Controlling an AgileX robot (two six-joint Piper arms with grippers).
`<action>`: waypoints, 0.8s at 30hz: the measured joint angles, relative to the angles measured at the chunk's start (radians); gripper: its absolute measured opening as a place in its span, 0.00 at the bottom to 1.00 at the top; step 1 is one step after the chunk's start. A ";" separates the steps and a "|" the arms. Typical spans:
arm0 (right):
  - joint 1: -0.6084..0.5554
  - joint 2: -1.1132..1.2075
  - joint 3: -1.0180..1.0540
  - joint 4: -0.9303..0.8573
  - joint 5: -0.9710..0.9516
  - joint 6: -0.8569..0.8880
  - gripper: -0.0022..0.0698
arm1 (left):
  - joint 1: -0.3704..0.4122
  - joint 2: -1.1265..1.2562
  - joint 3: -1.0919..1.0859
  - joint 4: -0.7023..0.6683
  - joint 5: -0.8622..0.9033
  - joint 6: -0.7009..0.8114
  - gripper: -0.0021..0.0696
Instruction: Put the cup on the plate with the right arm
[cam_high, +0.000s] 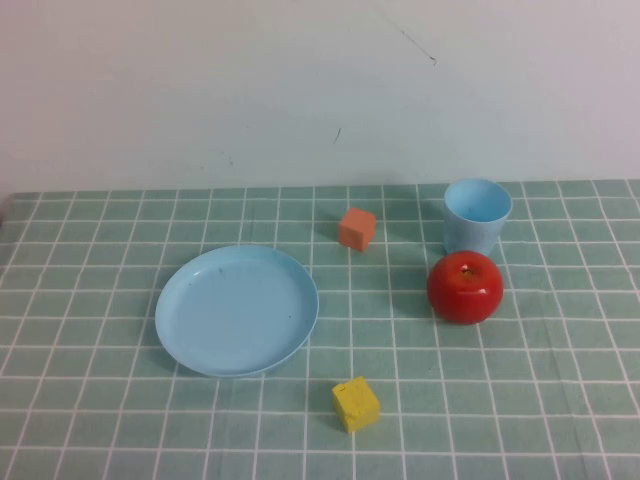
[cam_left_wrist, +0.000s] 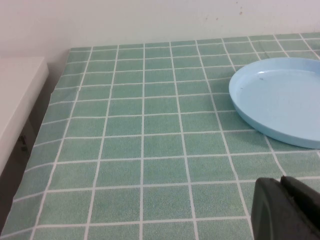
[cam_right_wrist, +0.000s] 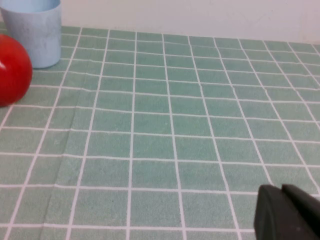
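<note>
Plate (cam_high: 237, 311): empty, ahead of the left gripper (cam_left_wrist: 290, 210).
Cup (cam_right_wrist: 32, 30): upright, beyond the apple (cam_right_wrist: 12, 70), well ahead of the right gripper (cam_right_wrist: 287, 212), the nearer one.
Both grippers' spread: cannot tell.

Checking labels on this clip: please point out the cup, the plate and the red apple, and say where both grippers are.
cup (cam_high: 476, 222): high view, front wall.
plate (cam_high: 236, 311): high view, bare centre.
red apple (cam_high: 465, 289): high view, front face.
left gripper (cam_left_wrist: 290, 210): left wrist view, black body, image corner.
right gripper (cam_right_wrist: 287, 212): right wrist view, black body, image corner.
</note>
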 joint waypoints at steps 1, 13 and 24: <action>0.000 0.000 0.000 0.000 0.000 0.000 0.03 | 0.000 0.000 0.000 0.000 0.000 0.000 0.02; 0.000 0.000 0.000 0.000 0.000 0.000 0.03 | 0.000 0.000 0.000 0.000 0.000 0.000 0.02; 0.000 0.000 0.002 -0.084 -0.187 0.000 0.03 | 0.000 0.000 0.000 0.000 0.000 0.000 0.02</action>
